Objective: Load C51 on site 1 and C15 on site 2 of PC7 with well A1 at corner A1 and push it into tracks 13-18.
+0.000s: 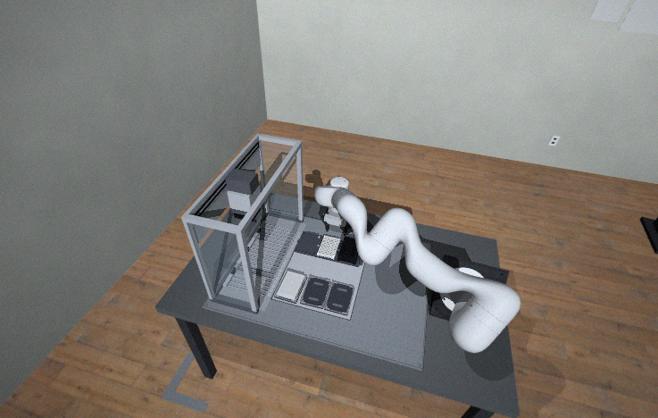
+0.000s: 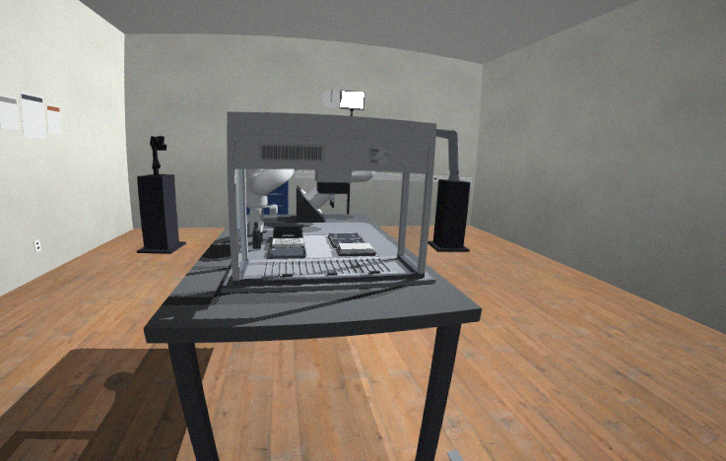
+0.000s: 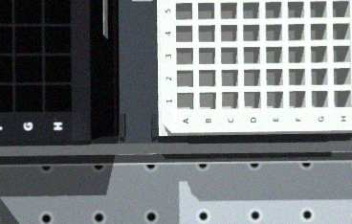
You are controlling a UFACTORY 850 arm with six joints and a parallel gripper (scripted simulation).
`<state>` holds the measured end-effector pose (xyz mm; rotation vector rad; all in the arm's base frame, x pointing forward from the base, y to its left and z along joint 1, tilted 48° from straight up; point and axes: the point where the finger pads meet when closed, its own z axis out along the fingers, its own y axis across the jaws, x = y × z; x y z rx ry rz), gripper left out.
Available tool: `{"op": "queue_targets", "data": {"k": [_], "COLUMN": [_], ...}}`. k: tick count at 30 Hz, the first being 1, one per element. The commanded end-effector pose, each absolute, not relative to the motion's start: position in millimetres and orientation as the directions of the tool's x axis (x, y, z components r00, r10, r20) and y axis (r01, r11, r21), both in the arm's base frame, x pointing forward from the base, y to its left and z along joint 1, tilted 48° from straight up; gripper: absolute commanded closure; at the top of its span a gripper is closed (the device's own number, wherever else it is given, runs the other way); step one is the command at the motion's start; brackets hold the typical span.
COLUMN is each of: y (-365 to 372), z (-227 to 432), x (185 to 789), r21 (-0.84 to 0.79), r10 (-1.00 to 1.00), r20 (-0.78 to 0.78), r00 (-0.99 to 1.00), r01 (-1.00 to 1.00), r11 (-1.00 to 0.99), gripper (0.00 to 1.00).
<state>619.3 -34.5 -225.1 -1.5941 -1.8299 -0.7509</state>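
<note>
The carrier PC7 (image 1: 319,245) lies on the apron in front of the rails, its long side in line with them. The white 96-well plate C15 (image 3: 259,64) sits on site 2, its cut corner by well A1 at the lower left in the wrist view. It also shows in the top view (image 1: 329,246). The dark deep-well block C51 (image 3: 25,62) (image 1: 349,250) sits beside it, on the end nearer the arm. The site nearest the rails (image 1: 307,242) looks empty. The white plate C16 (image 1: 289,284) is in its nest. My gripper (image 1: 333,218) is open and empty over the carrier's far long edge. Its fingers are out of the wrist view.
The two other nests (image 1: 327,293) are dark and empty. The framed instrument (image 1: 243,218) with its rails (image 2: 325,266) stands left of the apron. The carrier's long edge and perforated table (image 3: 178,191) fill the bottom of the wrist view.
</note>
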Motion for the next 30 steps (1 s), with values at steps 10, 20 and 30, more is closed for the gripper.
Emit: {"op": "queue_targets", "data": {"k": [10, 20, 30], "y": [-38.3, -48.2, -58.1], "z": [-227.5, -218.7, -209.8], "x": [620.8, 621.8, 622.7], "r21": [0.035, 0.035, 0.035], "r10": [0.658, 0.658, 0.658], "r20": [0.745, 0.745, 0.745], "r00": [-0.107, -0.107, -0.107], "r01": [0.992, 0.992, 0.992], "r11": [0.121, 0.121, 0.121], "gripper": [0.00, 0.00, 0.00]}}
